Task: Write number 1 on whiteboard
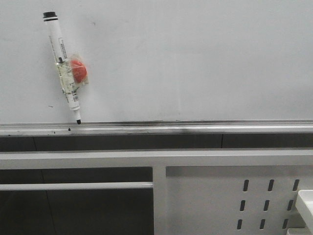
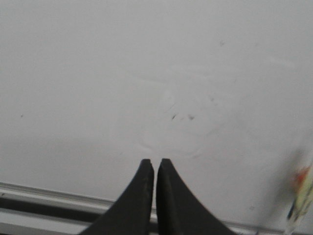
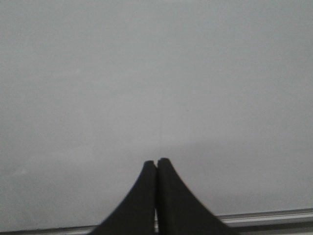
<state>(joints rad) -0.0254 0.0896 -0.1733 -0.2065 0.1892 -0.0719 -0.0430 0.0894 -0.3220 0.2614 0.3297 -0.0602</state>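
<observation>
A: Near end first. Left pincer [image 2: 154, 164] closed, nothing between its tips. Right pincer [image 3: 156, 162] likewise closed and empty. Neither arm shows in the front view.

B: Beyond them?

A: Grey ledge [image 1: 195, 128], then the whiteboard [image 1: 195, 63] rising behind it. A marker [image 1: 63, 66] leans on the board at its left side, tip down at the ledge, cap up, a red lump [image 1: 78, 71] taped to its barrel.

B: Any stroke?

A: None visible; only faint specks [image 2: 182, 117] in the left wrist view. I judge writing not begun. Next move calls for a pincer to open and take the marker, probably the left.

B: View differences?

A: Left wrist catches the marker only as an edge blur; right wrist shows bare board; only the front shows it whole.
</observation>
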